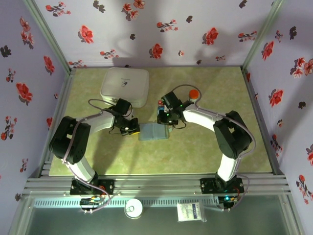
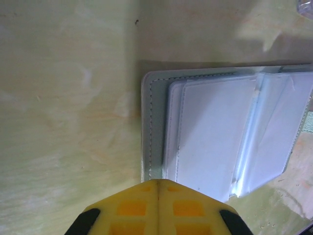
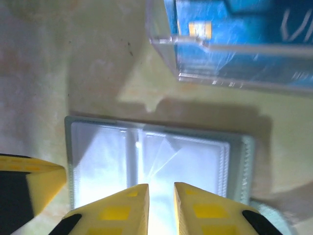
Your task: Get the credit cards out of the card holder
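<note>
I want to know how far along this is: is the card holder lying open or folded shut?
Open. The card holder lies spread flat on the table, and its clear inner sleeves face up on either side of a middle fold.

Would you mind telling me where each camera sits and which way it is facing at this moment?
Top external: above and behind the bases, looking down at the table; both arms, left tool and right tool show.
Left wrist: on the left arm, facing down past the shut left tool.
Right wrist: on the right arm, facing down past the slightly parted right tool, toward the open card holder.
Shared: all three views show the open card holder.
</note>
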Available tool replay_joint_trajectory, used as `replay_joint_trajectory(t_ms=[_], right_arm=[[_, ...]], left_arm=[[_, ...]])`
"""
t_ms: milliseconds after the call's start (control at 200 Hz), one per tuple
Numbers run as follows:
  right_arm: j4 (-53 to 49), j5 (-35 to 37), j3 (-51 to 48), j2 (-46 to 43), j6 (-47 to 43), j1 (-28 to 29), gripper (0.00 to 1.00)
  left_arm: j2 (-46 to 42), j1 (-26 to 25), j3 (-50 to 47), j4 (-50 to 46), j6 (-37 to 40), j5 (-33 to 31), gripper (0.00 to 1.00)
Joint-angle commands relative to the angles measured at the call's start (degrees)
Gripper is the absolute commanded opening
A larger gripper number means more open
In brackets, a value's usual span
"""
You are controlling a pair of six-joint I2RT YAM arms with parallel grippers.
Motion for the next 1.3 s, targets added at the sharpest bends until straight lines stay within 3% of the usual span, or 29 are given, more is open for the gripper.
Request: replay_joint_trajectory(t_ms=[0,180,340,565,905,1125,1300], right_arm=[[6.38,-3.68,-1.20,-0.89,9.49,1.91,0.26],[10.50,-6.84,-0.33,2.70,12.10,4.74,0.29],[11.20,-8.23,1.98,6.20,12.78,6.71,0.20],[10.65,-10.08,4.54,10.09,12.71,8.38,0.18],[-1.47,-3.14,6.90,12.88,9.00,8.45,0.20],[-6.95,2.24,8.09,10.39,6.63,8.49,0.20],[-7.04,2.58,8.12,7.25,5.01,8.39,0.25]], left_arm=[[1.58,0.20,-0.90,0.30,-0.38,-0.01,0.00],[2.35,0.28,-0.95,-0.30,0.15,-0.39,0.00],[3.11,0.37,-0.78,-0.40,0.51,-0.29,0.00],[2.22,0.77,-1.57,-0.21,0.59,-0.25,0.00],[2.58,1.16,-1.34,-0.90,1.21,-0.35,0.00],[1.66,1.59,-2.11,-0.53,1.12,-0.67,0.00],[-0.69,2.03,-1.77,-1.33,1.55,-1.62,0.00]])
